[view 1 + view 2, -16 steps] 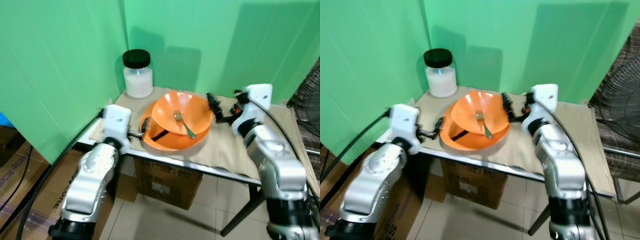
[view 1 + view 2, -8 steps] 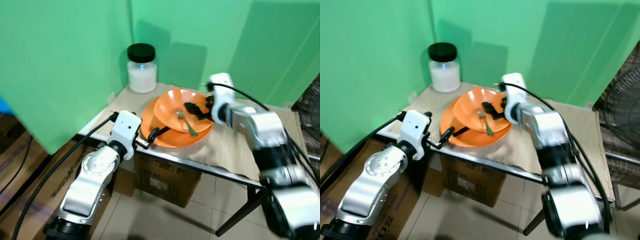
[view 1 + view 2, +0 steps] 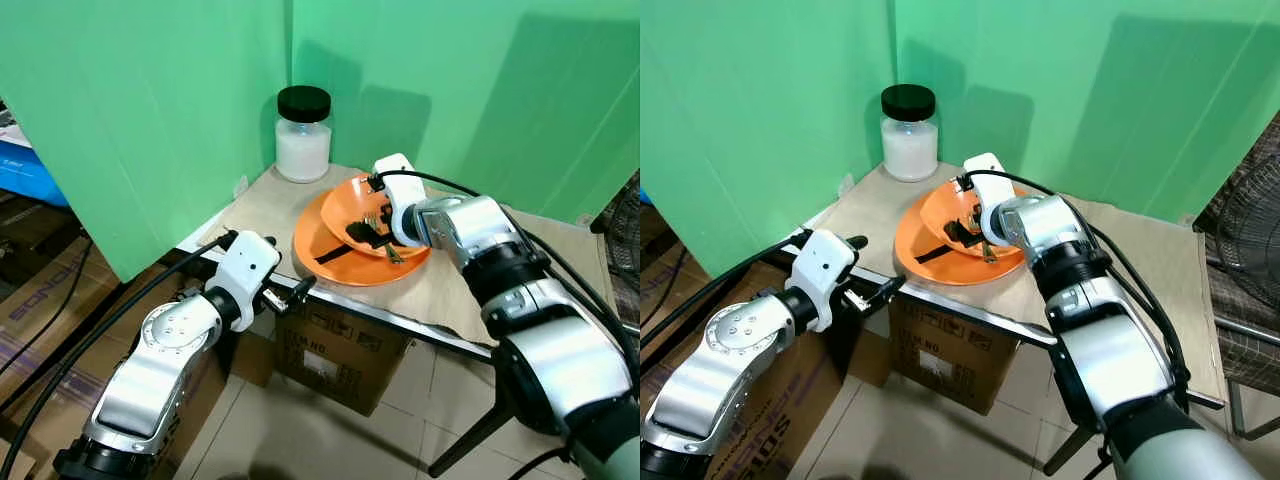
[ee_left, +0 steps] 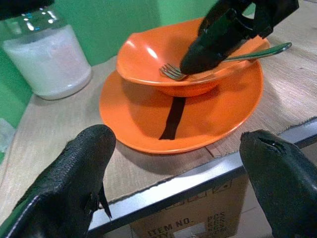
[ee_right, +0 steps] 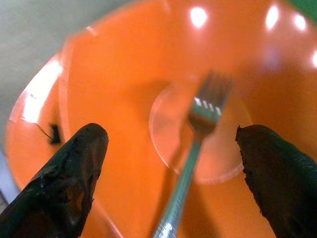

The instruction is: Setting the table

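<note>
Bright green backdrop sheets (image 3: 150, 110) hang behind and to the left of a small table (image 3: 262, 205), meeting in a corner just behind it. The table has a pale, wood-look top with a metal front edge (image 3: 970, 317) and a dark leg (image 3: 470, 440) angling to the floor. Under it sits a brown cardboard box (image 3: 340, 355) with printed lettering (some of it reads "ITEM NO."). The floor (image 3: 300, 440) is light tile with faint grout lines. More cardboard boxes (image 3: 35, 300) lie at the left, and a dark wire fan grille (image 3: 1245, 240) stands at the right edge. Light is even and soft.
</note>
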You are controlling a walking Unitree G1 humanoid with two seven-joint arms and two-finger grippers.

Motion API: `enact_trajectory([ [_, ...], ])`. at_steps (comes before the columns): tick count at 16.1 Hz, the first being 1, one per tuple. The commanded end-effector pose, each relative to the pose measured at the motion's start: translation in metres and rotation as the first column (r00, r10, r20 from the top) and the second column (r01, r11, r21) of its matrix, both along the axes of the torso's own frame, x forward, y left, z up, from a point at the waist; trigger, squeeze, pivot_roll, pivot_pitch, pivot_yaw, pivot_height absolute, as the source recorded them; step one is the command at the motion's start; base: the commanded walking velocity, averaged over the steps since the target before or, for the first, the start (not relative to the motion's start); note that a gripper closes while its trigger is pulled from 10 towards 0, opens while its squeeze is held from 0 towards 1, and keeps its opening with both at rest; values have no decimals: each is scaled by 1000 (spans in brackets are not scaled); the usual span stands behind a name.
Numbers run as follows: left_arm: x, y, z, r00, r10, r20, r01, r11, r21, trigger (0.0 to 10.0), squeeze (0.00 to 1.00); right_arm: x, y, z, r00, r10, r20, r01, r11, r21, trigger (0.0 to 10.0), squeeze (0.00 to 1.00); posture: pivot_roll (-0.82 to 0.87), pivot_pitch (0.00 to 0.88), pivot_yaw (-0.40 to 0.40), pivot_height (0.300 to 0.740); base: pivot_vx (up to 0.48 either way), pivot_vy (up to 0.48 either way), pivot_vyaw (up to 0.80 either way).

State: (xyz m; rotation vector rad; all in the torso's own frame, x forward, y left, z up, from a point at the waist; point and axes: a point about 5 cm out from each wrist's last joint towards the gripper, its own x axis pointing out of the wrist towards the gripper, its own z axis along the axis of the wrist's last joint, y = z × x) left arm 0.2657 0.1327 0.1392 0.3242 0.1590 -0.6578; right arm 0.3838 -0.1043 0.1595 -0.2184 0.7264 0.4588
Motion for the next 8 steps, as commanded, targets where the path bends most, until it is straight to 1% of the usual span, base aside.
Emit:
enact_trajectory([
  [1, -3, -1, 3, 1000, -24, 0, 24, 1000, 0, 10000, 0, 1, -4, 3, 998, -40, -39, 41, 999, 13, 6627, 0, -11, 0, -50, 740, 0, 0, 0],
  [2, -3, -1, 2, 1000, -28, -3, 28, 1000, 1, 10000, 0, 0, -5, 2, 997, -50, -65, 52, 998, 28, 6627, 0, -11, 0, -50, 740, 0, 0, 0],
  [3, -4, -2, 2, 999, -36, -7, 36, 999, 3, 10000, 0, 0, -7, 1, 995, -59, -84, 61, 998, 29, 4784, 0, -13, 0, -46, 740, 0, 0, 0],
  [4, -5, -3, 2, 999, -46, -12, 46, 999, 2, 10000, 0, -1, -9, -2, 992, -68, -104, 73, 997, 36, 0, 0, -17, 0, -41, 740, 0, 0, 0],
  [8, -6, -9, 5, 996, -92, -15, 92, 996, -12, 10000, 0, -2, -14, -8, 976, -140, -165, 153, 986, 70, 0, 0, -21, 0, -35, 740, 0, 0, 0],
])
